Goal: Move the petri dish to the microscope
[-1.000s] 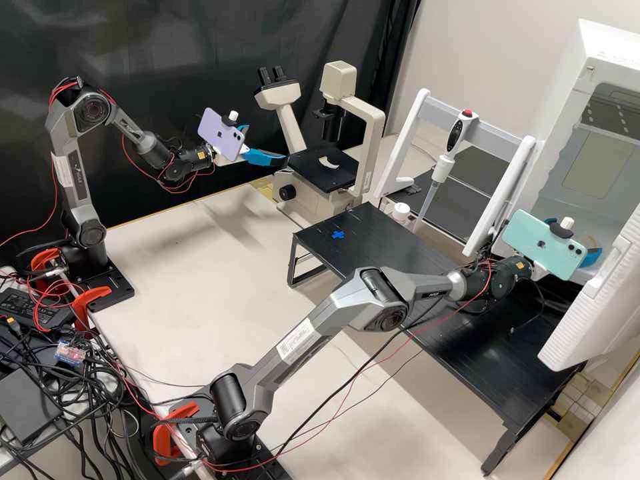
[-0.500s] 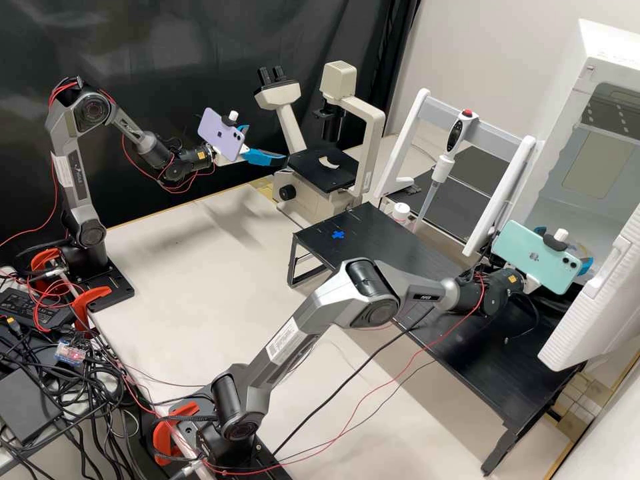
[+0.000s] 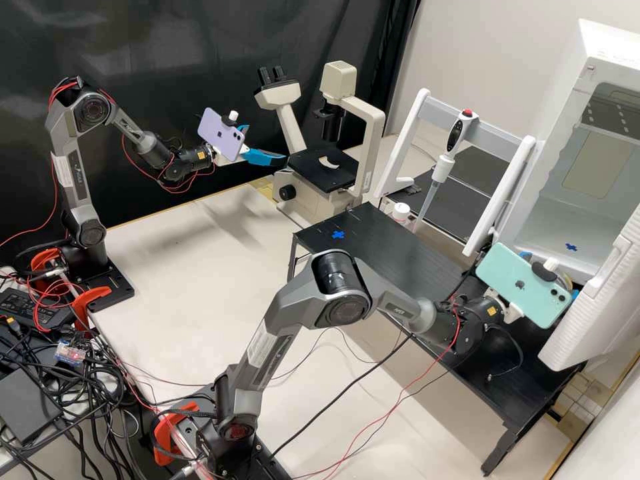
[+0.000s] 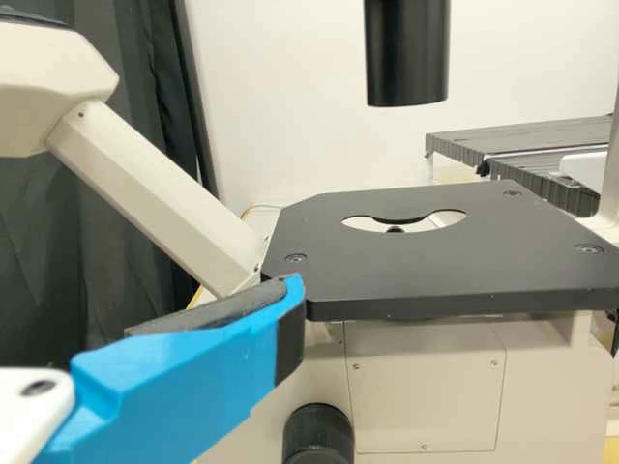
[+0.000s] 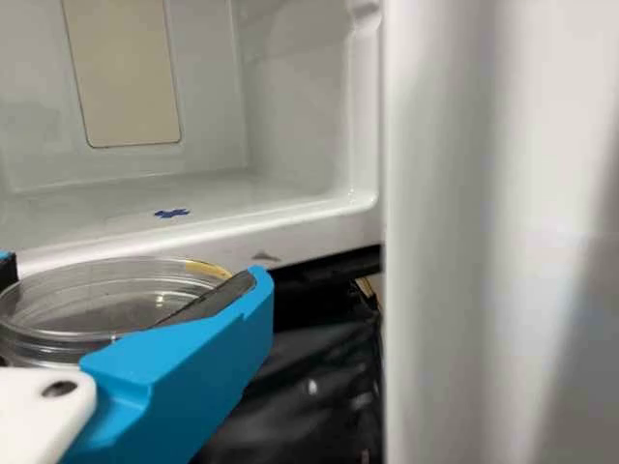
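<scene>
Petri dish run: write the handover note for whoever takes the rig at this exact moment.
Right gripper: closed on the petri dish, at the front edge of the open white cabinet.
Left gripper: open and empty, beside the microscope stage.
Done: the dish is gripped.
Left to do: bring the dish to the microscope, put it on the stage, let go. The left gripper may need to make room or take the dish over; the views don't settle which.
</scene>
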Tool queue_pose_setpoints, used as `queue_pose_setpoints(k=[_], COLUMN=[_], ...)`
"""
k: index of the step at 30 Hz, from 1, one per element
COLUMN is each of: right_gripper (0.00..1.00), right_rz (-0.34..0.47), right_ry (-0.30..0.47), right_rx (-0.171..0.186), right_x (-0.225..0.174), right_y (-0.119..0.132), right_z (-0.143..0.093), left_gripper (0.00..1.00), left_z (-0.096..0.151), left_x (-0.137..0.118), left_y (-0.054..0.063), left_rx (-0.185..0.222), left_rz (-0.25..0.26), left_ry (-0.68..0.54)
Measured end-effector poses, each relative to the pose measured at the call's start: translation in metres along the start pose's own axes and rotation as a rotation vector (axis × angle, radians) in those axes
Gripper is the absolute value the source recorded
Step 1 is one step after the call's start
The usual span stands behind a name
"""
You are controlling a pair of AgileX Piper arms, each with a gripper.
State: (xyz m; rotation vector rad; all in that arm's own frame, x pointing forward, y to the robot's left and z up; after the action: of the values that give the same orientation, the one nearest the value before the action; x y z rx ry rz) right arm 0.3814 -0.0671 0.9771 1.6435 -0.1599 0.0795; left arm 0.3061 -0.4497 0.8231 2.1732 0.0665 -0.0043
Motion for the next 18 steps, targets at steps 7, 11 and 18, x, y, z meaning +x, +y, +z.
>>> queue_pose_setpoints(k=[7, 11, 18], right_gripper=[0.0, 0.0, 0.0], right_rz=[0.081, 0.1, -0.007], right_ry=[0.143, 0.228, 0.352], right_rx=[-0.003, -0.026, -0.066], right_x=[-0.066, -0.094, -0.129], right_y=[-0.006, -0.014, -0.057], right_z=[-0.025, -0.046, -0.093], left_gripper=[1.0, 1.0, 1.0], left_z=[0.0, 0.0, 0.0], left_x=[0.0, 0.0, 0.0], left_y=[0.0, 0.0, 0.0], left_rx=[0.0, 0.0, 0.0], left_rz=[0.0, 0.0, 0.0], left_ry=[0.0, 0.0, 0.0])
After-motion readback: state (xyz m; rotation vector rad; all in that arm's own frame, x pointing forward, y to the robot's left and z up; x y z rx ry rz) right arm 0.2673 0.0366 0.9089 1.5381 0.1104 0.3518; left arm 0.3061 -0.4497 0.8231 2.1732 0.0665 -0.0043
